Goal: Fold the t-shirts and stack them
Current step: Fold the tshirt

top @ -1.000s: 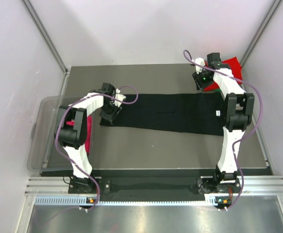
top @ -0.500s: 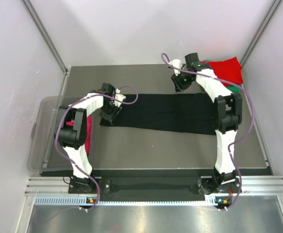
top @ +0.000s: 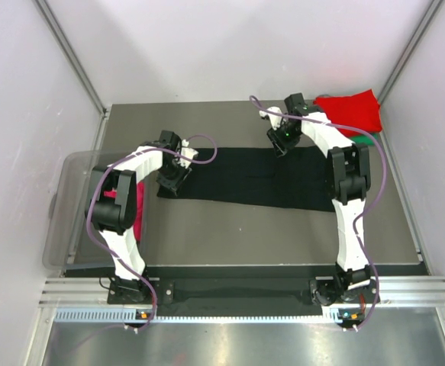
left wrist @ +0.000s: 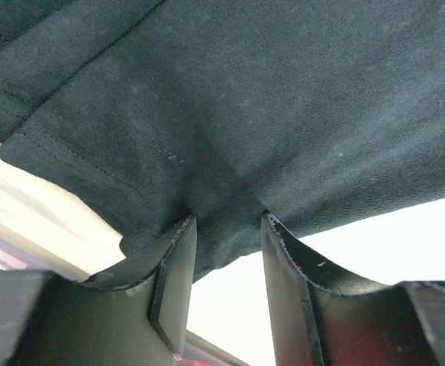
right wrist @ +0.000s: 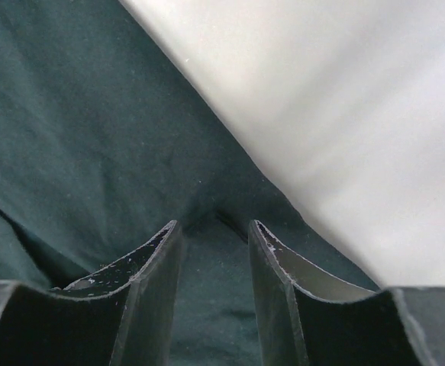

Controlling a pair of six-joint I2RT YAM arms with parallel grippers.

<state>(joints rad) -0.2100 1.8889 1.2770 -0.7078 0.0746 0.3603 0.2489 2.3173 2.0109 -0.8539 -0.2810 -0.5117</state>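
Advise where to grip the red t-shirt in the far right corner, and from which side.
Probably pinch the red t-shirt at its near-left edge, coming from the left: it lies flat and folded, the enclosure wall hems its right side, and that edge faces the table's middle.

A dark grey table stands between white walls. A clear plastic bin sits at its left edge; a metal rail runs along the near side.
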